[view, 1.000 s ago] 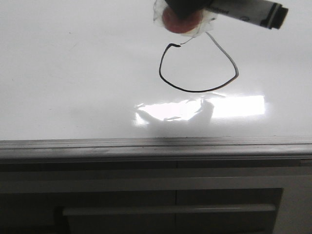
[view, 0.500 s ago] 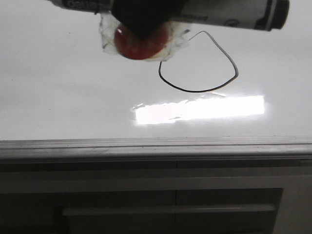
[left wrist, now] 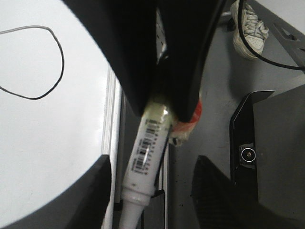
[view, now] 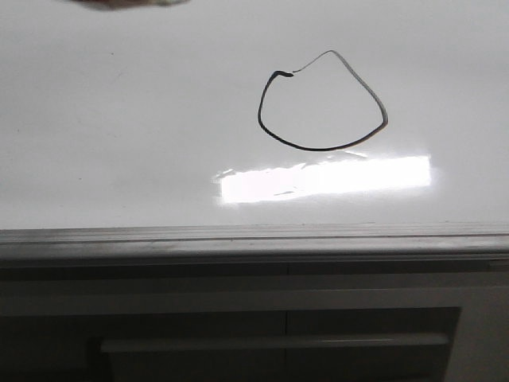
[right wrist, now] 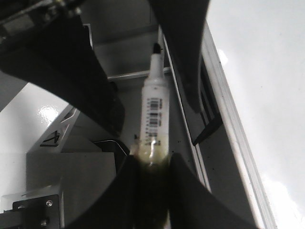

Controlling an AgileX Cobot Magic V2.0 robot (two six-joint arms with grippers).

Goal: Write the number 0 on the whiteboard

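The number 0 [view: 318, 149] is a thin black lopsided loop on the whiteboard [view: 119, 119], faint at its upper right. It also shows in the left wrist view [left wrist: 62, 52]. My right gripper [right wrist: 150, 160] is shut on a white marker [right wrist: 153, 109] with a barcode and a black tip. It holds it beyond the board's grey edge rail [view: 254, 239]. My left gripper [left wrist: 151, 186] is open, its fingers [left wrist: 97, 186] on either side of the marker [left wrist: 150, 143] without touching it. In the front view both grippers are out of sight, bar a blurred sliver [view: 127, 2] at the top edge.
A bright rectangular glare [view: 326, 177] lies on the board below the loop. Under the rail is a grey cabinet front with a long handle [view: 270, 342]. Off the board, the left wrist view shows a white shoe [left wrist: 248, 28], a cable and a black device [left wrist: 248, 155].
The gripper with the marker and its red taped wad has moved left and up off the loop and out of the front view. The whole loop now shows.
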